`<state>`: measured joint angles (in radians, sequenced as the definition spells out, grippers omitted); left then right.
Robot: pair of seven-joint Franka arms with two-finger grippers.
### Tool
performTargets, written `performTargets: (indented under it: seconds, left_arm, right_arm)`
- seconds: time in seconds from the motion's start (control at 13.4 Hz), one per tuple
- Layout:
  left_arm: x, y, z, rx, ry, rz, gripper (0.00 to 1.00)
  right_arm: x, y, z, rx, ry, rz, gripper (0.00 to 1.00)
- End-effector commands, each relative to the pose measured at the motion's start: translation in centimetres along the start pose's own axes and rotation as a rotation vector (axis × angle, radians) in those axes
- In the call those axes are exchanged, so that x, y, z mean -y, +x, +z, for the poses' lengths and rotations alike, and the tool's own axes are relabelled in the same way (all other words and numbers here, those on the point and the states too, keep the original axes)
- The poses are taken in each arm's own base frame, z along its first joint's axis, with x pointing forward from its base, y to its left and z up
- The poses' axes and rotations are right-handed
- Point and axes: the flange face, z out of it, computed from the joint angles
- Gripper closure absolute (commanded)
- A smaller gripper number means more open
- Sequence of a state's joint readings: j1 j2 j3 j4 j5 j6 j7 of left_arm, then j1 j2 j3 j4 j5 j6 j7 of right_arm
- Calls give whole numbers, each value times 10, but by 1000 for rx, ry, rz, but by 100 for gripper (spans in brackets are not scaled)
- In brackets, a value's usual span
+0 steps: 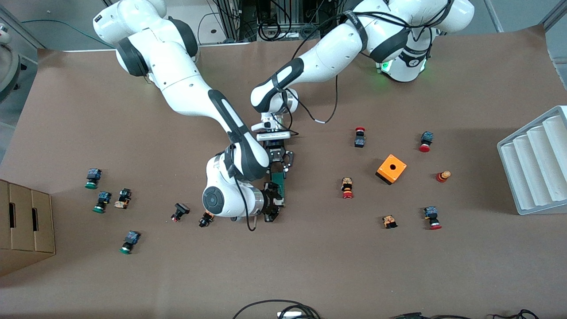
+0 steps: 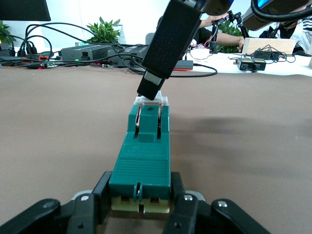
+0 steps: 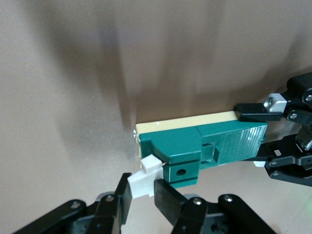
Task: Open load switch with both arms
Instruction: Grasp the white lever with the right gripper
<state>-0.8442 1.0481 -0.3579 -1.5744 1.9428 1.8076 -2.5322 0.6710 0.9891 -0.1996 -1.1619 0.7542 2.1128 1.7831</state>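
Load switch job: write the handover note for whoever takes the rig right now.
Left gripper: shut on the load switch, clamping the end nearer the left arm's base, at mid-table.
Right gripper: shut on the small white lever piece at the switch's other end, the end nearer the front camera.
The switch is held up off the brown table, with small push-buttons scattered toward both ends of the table and the orange box toward the left arm's end.
Done: both arms have their grip.
Left: the lever looks not yet pulled clear; draw it open while the left gripper braces the body, then release.
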Motion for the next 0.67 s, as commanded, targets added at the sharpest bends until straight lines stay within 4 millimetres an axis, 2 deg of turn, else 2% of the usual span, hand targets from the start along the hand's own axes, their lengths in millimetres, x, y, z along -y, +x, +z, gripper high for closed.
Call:
performTargets:
  seconds: [0.0, 0.6]
  left_arm:
    - [-3, -4, 2, 1, 5, -6, 46]
    - [-3, -4, 2, 4, 6, -4, 44]
  right_arm:
    - [-24, -7, 5, -18, -59, -8, 73]
    - [-37, -8, 0, -36, -71, -20, 73]
